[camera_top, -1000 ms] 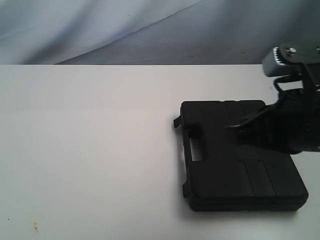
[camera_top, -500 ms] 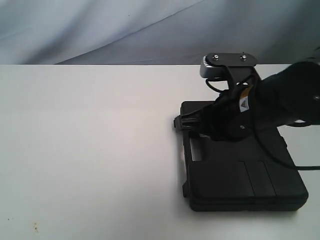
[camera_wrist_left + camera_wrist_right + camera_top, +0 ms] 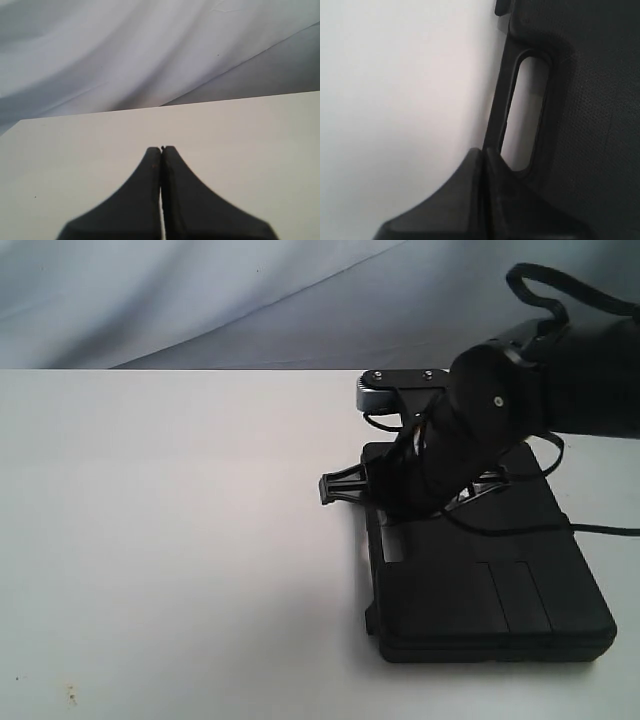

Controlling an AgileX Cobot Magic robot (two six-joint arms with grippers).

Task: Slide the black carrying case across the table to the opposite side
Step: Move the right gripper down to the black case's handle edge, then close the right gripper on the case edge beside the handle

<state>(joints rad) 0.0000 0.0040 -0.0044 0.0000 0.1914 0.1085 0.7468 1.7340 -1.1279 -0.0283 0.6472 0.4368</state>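
Note:
The black case point(image 3: 490, 580) lies flat on the white table point(image 3: 170, 540) at the right, its handle slot point(image 3: 392, 540) on its left edge. My right gripper point(image 3: 335, 488) reaches across the case's far part and sticks out past the left edge near the far corner, shut and empty. In the right wrist view its tips point(image 3: 482, 152) sit at the outer rim of the handle point(image 3: 500, 115), beside the slot point(image 3: 525, 110). My left gripper point(image 3: 161, 148) is shut with nothing in it, over bare table point(image 3: 260, 140); it does not appear in the exterior view.
A grey-blue cloth backdrop point(image 3: 250, 300) hangs behind the table's far edge. A cable point(image 3: 600, 530) trails over the case's right side. Small specks point(image 3: 70, 695) mark the table at the front left. Bare white tabletop spreads left of the case.
My right arm has swept left over the case, from its right side to beyond its left edge. The case has stayed where it was.

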